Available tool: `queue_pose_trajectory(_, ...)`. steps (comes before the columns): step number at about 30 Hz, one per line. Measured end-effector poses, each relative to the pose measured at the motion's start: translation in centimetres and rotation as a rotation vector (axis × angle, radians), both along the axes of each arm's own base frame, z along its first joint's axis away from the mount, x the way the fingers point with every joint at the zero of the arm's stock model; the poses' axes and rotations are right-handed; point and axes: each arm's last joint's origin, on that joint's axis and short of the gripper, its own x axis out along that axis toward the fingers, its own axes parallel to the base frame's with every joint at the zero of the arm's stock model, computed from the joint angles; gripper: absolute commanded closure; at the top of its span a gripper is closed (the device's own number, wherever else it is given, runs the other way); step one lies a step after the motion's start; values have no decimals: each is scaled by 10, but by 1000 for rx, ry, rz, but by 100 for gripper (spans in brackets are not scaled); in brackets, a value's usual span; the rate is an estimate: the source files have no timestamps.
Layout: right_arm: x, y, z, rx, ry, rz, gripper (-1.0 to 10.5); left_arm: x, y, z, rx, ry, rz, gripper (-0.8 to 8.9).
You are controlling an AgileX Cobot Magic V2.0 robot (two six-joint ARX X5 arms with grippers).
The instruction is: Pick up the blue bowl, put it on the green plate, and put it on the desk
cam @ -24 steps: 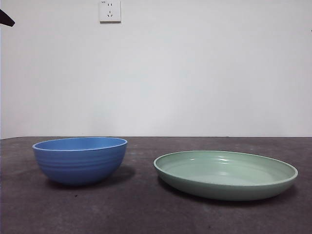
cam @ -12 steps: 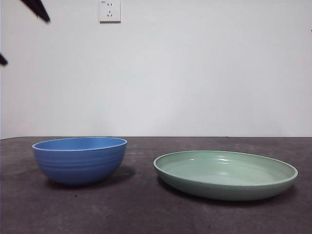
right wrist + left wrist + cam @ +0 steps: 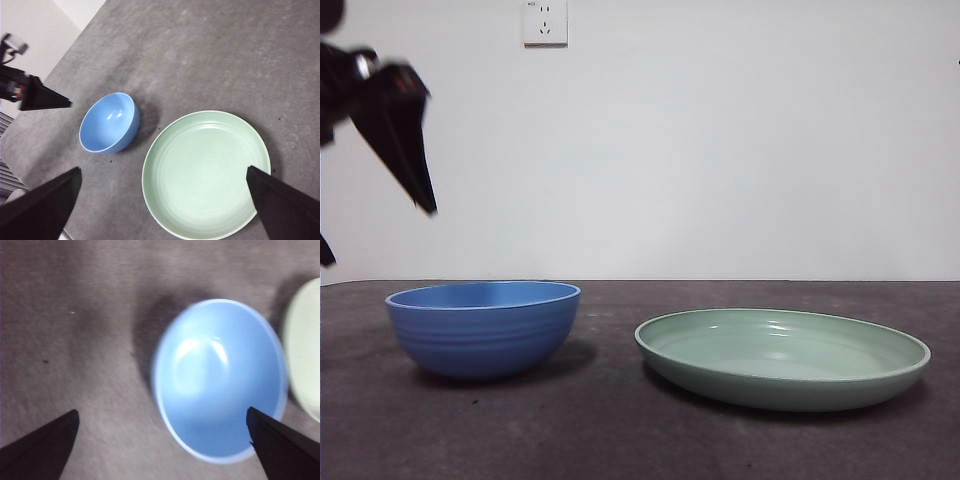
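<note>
The blue bowl sits upright and empty on the tabletop, toward its left side as I look across, with the green plate beside it to the right, a clear gap of bare surface between the two. The bowl looks like a rigid, glossy piece, probably plastic or glazed, so I would guess it is light but slick. Its ridged outer wall curves in toward the foot, which gives nothing flat to squeeze from outside. The sensible hold seems to be the rim, one finger inside and one outside, pinching the thin wall. If the grip is shallow, I would expect the bowl to tilt or slip.

The left gripper hangs above the bowl, not touching it, its fingers spread wide and empty. In the left wrist view the bowl lies between them and a little off toward one finger, so the arm appears to need some centring over the rim. In the front view it shows as a dark shape high near the tabletop's left edge, angled down toward the bowl.

The right gripper waits high over the plate, fingers also spread and holding nothing.
</note>
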Motion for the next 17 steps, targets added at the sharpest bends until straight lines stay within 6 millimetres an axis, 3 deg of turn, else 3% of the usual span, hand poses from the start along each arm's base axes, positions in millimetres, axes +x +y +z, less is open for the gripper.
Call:
queue_pose_trajectory(10, 0, 0, 0, 0, 0, 0, 378, 29, -16, -43, 30, 59, -30, 200)
queue_pose_trajectory(17, 0, 0, 0, 0, 0, 0, 379, 31, -23, -53, 54, 86, -36, 317)
